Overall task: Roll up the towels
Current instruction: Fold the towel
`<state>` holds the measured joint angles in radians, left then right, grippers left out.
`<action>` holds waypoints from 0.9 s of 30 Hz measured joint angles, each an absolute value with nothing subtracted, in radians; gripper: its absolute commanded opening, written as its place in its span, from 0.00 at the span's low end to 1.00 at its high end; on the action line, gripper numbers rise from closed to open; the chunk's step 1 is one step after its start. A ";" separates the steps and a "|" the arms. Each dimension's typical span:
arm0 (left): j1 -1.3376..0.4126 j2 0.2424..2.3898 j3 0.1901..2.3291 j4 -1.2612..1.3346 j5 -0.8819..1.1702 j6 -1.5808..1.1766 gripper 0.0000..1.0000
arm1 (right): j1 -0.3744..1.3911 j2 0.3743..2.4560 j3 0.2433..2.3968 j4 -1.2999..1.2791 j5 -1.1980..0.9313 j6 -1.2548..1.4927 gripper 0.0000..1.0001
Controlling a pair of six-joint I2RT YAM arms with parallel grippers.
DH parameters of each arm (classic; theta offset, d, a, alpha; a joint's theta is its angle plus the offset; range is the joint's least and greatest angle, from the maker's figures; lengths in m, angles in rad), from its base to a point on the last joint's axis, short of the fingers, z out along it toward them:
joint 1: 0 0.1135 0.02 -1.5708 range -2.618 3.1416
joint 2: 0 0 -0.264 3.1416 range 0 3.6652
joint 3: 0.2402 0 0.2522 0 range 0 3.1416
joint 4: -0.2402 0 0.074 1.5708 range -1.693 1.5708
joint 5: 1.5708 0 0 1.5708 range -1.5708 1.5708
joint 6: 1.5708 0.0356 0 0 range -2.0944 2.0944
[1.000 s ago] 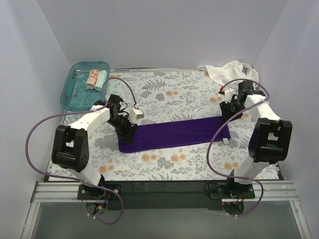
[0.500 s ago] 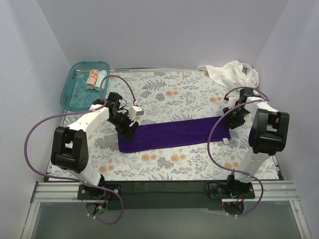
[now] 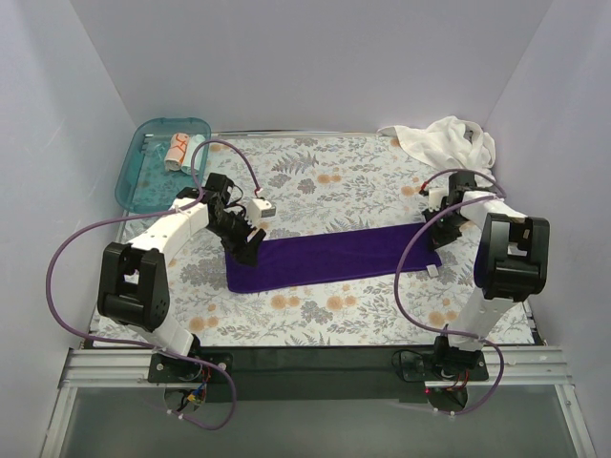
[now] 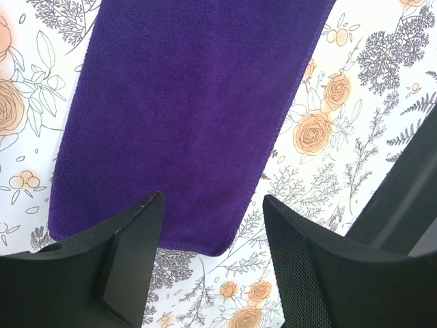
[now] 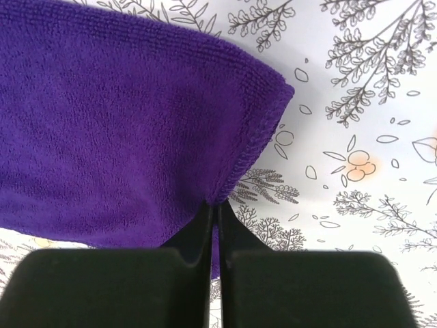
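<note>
One change: the right pincer, at three o'clock, has just pinched the edge of the purple towel; the left pincer hangs spread at nine o'clock. Rolling can likely begin.

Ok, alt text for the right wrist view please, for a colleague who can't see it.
The right gripper has its two black fingers pressed together on the hem of the purple towel, near its corner. The towel fills the upper left of the view, lying on the floral sheet.
</note>
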<state>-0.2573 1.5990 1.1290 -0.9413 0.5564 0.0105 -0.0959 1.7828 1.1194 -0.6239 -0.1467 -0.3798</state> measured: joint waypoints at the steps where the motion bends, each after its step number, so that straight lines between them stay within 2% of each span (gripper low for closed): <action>1: -0.257 1.600 1.129 -0.942 0.556 0.010 0.56 | -0.096 1.777 1.113 -0.620 -0.154 -0.381 0.01; 8: -0.257 1.610 1.148 -0.942 0.545 0.010 0.56 | -0.150 1.773 1.118 -0.643 -0.175 -0.419 0.01; 14: -0.257 1.612 1.153 -0.941 0.530 0.010 0.56 | -0.236 1.773 1.203 -0.707 -0.162 -0.473 0.01; 23: -0.257 1.633 1.181 -0.921 0.513 -0.001 0.57 | -0.185 1.750 1.285 -0.809 -0.261 -0.474 0.01; 24: -0.257 1.637 1.181 -0.918 0.513 -0.006 0.75 | -0.169 1.744 1.283 -0.820 -0.274 -0.470 0.01; 27: -0.251 1.650 1.183 -0.915 0.513 -0.019 0.79 | -0.104 1.720 1.276 -0.842 -0.309 -0.448 0.01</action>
